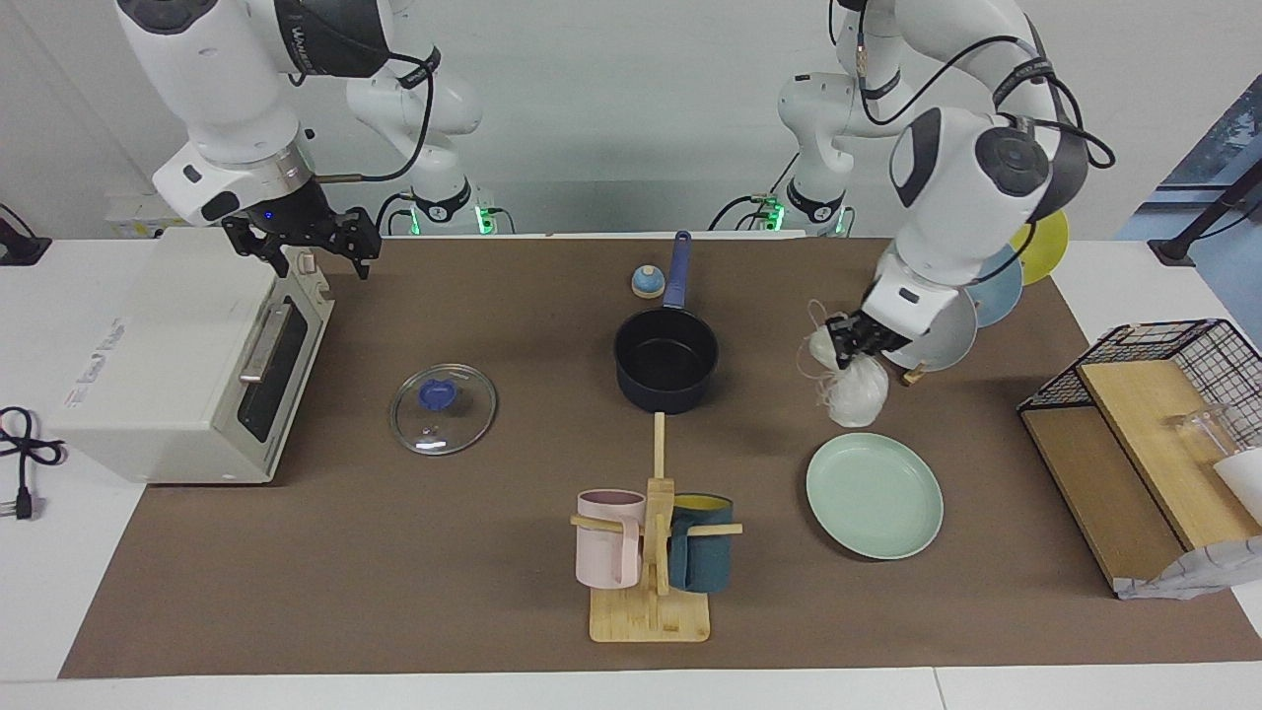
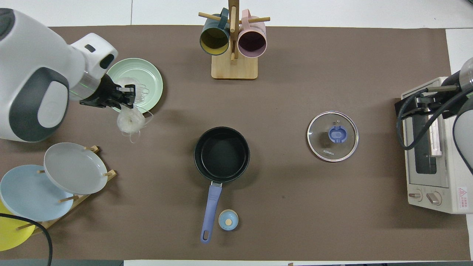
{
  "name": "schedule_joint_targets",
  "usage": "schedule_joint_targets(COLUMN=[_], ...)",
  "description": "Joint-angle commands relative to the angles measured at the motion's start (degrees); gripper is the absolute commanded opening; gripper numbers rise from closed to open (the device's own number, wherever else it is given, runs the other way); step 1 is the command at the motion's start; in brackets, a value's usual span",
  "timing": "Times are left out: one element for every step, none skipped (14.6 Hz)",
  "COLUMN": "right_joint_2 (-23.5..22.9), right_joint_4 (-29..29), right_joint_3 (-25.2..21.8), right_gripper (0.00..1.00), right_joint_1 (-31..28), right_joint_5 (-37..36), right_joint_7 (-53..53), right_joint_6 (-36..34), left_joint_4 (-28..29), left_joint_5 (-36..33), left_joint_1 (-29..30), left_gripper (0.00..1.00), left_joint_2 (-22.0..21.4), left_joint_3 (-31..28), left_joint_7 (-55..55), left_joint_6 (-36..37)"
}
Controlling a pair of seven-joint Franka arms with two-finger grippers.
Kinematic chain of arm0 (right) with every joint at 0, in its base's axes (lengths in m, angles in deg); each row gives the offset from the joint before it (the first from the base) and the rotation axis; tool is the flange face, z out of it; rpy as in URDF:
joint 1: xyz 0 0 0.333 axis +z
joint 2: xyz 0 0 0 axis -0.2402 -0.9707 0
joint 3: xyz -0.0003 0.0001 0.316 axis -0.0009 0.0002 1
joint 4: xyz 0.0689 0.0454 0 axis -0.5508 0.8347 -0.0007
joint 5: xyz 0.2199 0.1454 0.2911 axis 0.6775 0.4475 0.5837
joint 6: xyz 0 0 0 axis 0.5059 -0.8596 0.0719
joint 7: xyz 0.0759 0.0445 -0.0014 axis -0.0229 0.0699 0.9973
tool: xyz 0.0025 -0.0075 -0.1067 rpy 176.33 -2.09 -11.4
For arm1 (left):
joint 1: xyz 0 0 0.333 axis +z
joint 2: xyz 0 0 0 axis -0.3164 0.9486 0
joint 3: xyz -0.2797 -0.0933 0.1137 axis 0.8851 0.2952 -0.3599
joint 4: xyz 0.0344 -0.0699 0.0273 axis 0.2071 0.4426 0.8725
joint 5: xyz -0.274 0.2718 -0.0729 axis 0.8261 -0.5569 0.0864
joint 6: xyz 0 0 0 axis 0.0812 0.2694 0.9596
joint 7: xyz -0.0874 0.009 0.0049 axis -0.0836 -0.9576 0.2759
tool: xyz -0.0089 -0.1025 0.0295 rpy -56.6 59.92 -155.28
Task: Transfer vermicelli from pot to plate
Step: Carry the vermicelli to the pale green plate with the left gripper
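Note:
My left gripper is shut on the vermicelli, a whitish bundle of thin strands that hangs below its fingers. It holds the bundle in the air over the mat, by the rim of the mint-green plate on the side nearer the robots. In the overhead view the left gripper covers the plate's edge, and the vermicelli hangs partly over the plate and partly off it. The navy pot stands mid-table with its black inside bare. My right gripper waits open over the toaster oven.
A glass lid lies toward the right arm's end, beside the toaster oven. A mug rack stands farther from the robots than the pot. A rack with grey, blue and yellow plates is near the left arm. A wire basket stands at the table's end.

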Motion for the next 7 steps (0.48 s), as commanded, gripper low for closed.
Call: schedule_joint_targets(right_joint_2=[2.06,2.24,2.32,2.41,3.02,4.25,5.56], right_joint_4=[2.29,2.55,2.56,2.73,3.34,4.74,6.49], right_joint_3=[-5.93,-5.93,-5.93,-5.93,-5.93,-5.93,-6.1], right_gripper=[1.0,1.0,1.0,1.0,1.0,1.0,1.0], right_joint_1=[4.79,4.88,4.97,5.06,5.15,5.15,5.15], right_joint_5=[1.28,1.28,1.19,1.19,1.19,1.19,1.28], right_joint_7=[1.92,1.92,1.92,1.74,1.39,1.21,1.3], right_joint_6=[-0.07,-0.07,-0.07,-0.07,-0.16,-0.25,-0.34], left_joint_4=[-1.93,-1.76,-1.67,-1.49,-1.32,-1.23,-0.62], left_joint_5=[-0.21,-0.21,-0.21,-0.64,-1.08,-1.43,-1.52], left_joint_1=[2.53,3.23,3.5,3.51,3.51,3.33,3.24], left_gripper=[0.0,0.0,0.0,0.0,0.0,0.0,0.0], left_joint_2=[6.28,7.77,9.18,9.89,10.68,11.73,12.7], left_joint_3=[0.82,0.74,0.56,0.56,0.56,0.56,0.56], left_joint_7=[5.84,8.48,9.9,10.52,10.7,11.22,13.14], left_joint_6=[-7.77,-9.72,-10.95,-12.01,-12.98,-14.2,-16.04])
